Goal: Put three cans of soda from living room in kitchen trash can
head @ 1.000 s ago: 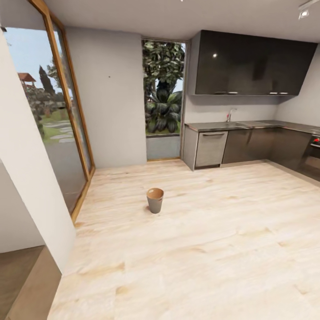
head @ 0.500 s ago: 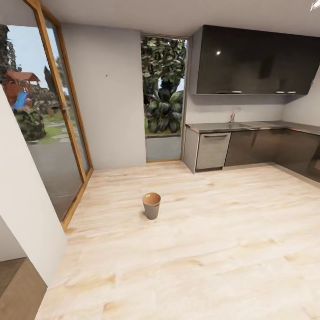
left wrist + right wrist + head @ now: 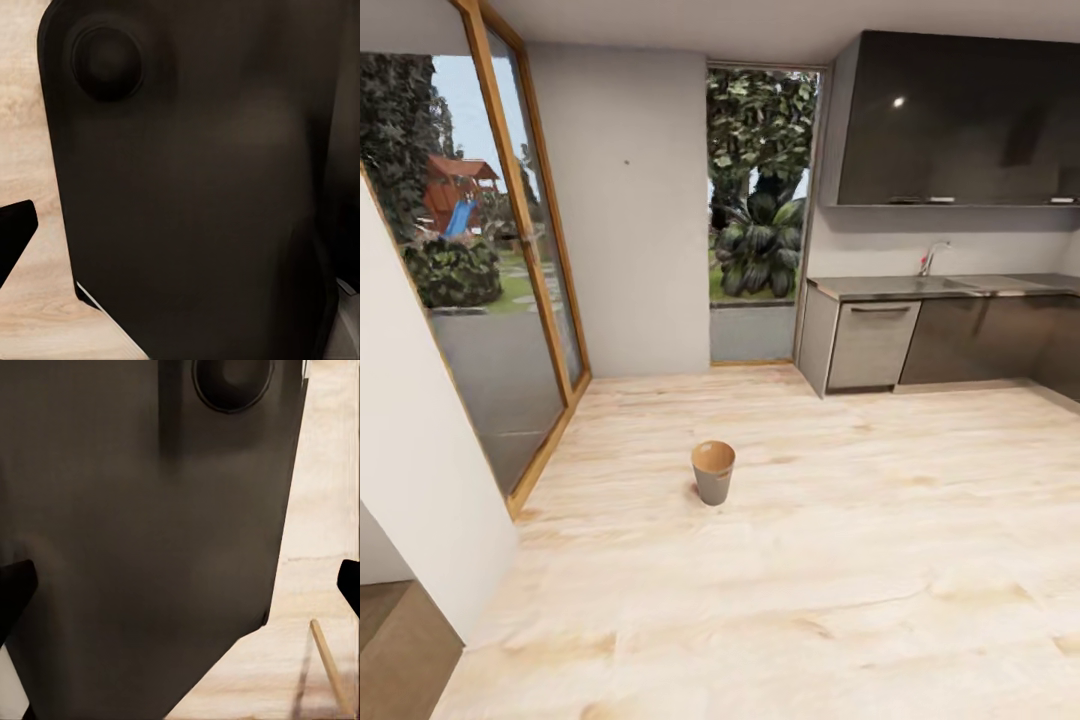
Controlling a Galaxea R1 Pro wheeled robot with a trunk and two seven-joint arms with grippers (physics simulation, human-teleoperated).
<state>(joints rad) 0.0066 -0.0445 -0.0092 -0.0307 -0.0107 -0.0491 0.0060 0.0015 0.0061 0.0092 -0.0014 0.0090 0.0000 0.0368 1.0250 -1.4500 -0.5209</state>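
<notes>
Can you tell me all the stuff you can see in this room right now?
Trash can: one, grey outside, brown inside, standing alone on the floor.
Floor: one, pale wood.
Glass door: one, wooden frame, at the left, garden outside.
Window: one, tall, on the back wall, leafy plants behind.
Upper cabinets: dark glossy, on the back wall.
Counter: one, grey, with a faucet.
Dishwasher: one, grey, under the counter.
Robot body: dark, close before both wrist cameras.
</notes>
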